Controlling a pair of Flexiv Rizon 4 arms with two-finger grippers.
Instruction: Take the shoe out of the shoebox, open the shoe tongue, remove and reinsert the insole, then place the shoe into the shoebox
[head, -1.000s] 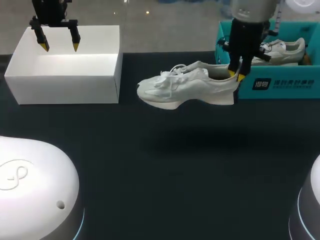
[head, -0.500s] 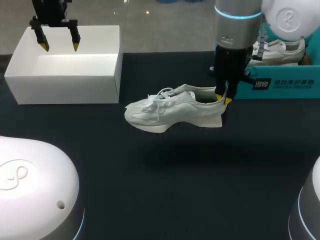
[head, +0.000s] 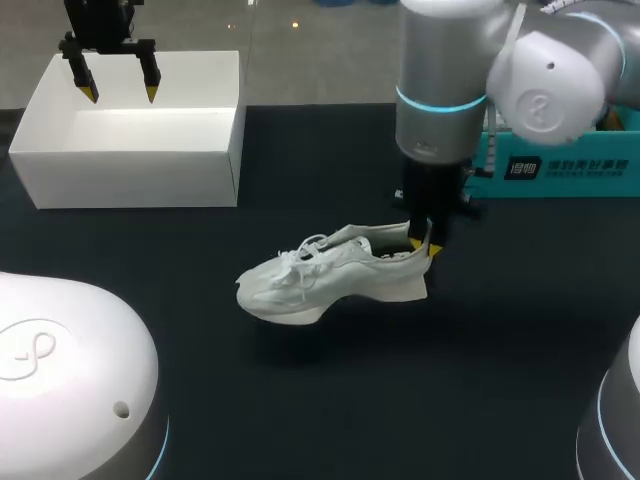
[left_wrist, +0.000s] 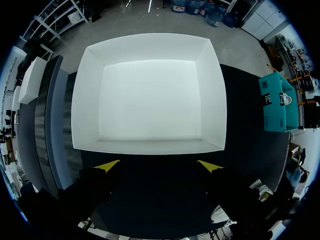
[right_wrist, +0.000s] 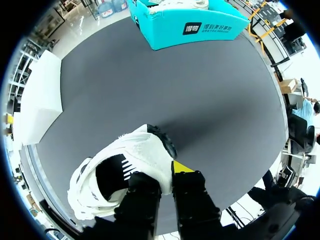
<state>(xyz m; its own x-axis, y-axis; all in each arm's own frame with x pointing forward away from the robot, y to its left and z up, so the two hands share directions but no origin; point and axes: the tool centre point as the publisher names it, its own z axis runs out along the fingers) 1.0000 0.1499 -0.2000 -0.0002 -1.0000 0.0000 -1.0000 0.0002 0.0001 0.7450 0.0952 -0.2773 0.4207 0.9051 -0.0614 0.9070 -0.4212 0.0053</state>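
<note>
A white sneaker (head: 325, 277) hangs just above the black table near its middle, toe pointing left. My right gripper (head: 420, 245) is shut on the shoe's heel collar, one finger inside and one outside. The right wrist view shows the same grip, with the sneaker (right_wrist: 127, 172) below the gripper (right_wrist: 162, 172) and its dark insole visible. The teal shoebox (head: 560, 165) stands at the back right, largely hidden behind my right arm; in the right wrist view the teal shoebox (right_wrist: 200, 25) holds another shoe. My left gripper (head: 118, 88) hangs open over the white box, and the left gripper (left_wrist: 157, 166) is empty.
An open white box (head: 130, 150) sits at the back left and the white box (left_wrist: 150, 95) has nothing inside. The black table (head: 400, 380) stretches bare in front of the shoe. White arm bases stand at the front left (head: 60, 380) and front right corners.
My right arm has carried the sneaker away from the teal shoebox, forward and leftward toward the table's middle, and lowered it. The left arm has stayed still.
</note>
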